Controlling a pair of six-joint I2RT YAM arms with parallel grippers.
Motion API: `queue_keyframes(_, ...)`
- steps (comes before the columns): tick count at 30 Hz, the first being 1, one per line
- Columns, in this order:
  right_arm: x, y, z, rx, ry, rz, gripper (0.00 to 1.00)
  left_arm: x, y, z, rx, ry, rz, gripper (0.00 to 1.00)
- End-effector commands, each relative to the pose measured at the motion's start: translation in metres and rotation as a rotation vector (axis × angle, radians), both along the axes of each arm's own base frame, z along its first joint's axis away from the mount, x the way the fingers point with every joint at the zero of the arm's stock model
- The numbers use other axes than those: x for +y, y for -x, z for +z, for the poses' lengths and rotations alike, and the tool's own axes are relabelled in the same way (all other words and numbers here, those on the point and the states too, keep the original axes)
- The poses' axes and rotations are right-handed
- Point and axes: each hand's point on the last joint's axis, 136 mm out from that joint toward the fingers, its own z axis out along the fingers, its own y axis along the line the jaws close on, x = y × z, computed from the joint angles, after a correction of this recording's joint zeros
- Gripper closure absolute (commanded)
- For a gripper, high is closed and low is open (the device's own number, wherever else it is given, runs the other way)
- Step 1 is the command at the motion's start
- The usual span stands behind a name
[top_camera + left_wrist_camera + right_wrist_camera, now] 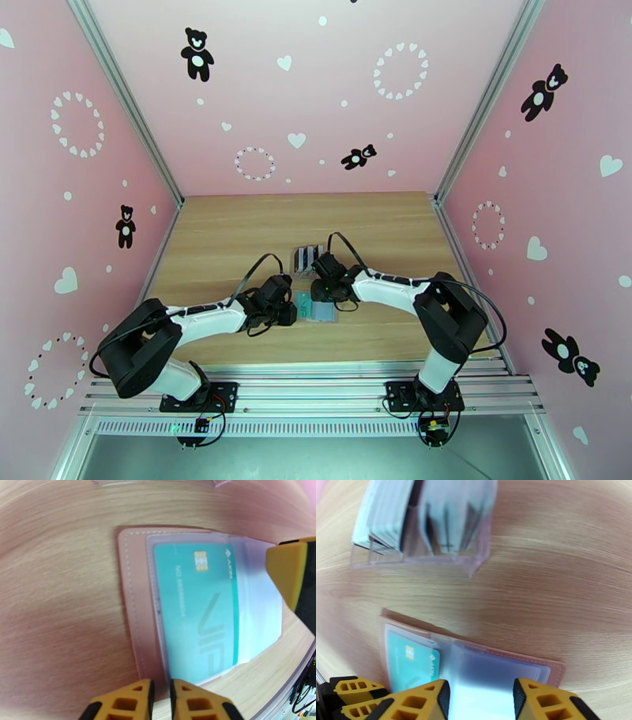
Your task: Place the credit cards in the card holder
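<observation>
Bare counter (221,229) left, right, beyond; clear card stand (308,257) just behind card holder (134,598); left claw (160,689), right claw (480,693) crowding it.

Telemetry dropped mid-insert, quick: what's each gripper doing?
Left gripper: shut on the card holder, pinching its edge.
Right gripper: open, holding nothing, over the clear sleeve.

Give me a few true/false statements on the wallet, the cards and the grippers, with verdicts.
1. A teal card sits in a clear sleeve of the card holder. True.
2. The card holder is folded shut. False: it lies open.
3. The right gripper has its jaws apart. True.
4. The clear stand is empty. False: it holds cards.
</observation>
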Motion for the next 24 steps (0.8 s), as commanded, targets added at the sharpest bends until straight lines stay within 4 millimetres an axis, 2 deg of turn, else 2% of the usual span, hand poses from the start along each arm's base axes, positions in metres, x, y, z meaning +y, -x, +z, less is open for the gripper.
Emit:
queue_keyframes(1, -0.004, 0.002, -0.009, 0.020, 0.029, 0.000, 0.52, 0.009, 0.007, -0.005, 0.018, -0.023, -0.015, 0.76)
queue_keyframes(11, 0.007, 0.008, -0.019, 0.046, 0.021, 0.018, 0.52, 0.003, 0.005, -0.004, 0.017, -0.007, -0.034, 0.74)
queue_keyframes(19, 0.021, 0.015, -0.019, 0.063, -0.026, 0.028, 0.52, -0.002, 0.006, 0.001, 0.006, 0.020, -0.066, 0.66)
queue_keyframes(24, 0.037, 0.019, -0.020, 0.086, -0.119, 0.029, 0.52, -0.007, 0.007, 0.008, -0.008, 0.052, -0.094, 0.62)
